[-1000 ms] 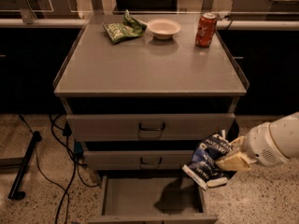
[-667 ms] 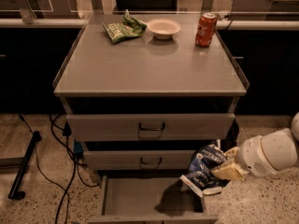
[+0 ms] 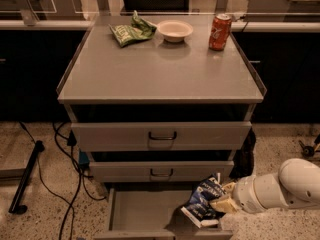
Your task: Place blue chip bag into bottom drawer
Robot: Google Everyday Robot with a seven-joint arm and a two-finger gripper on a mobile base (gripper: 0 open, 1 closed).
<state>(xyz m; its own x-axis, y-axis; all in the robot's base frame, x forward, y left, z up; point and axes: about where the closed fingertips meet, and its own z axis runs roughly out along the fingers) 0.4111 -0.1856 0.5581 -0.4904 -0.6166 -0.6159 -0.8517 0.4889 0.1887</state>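
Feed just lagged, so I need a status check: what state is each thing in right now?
Bottom drawer: open.
Blue bag: gripped, tilted, over that drawer's right side.
Pincer: shut on the bag, at lower right.
Middle drawer: shut.
Top drawer: shut.
Can: upright.
Bowl: upright.
Green bag: lying crumpled.

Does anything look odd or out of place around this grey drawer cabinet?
Only the dark blue shiny chip bag: crumpled, tilted, held by the gripper at lower right over the right side of the open grey bottom drawer. Nothing looks spilled.
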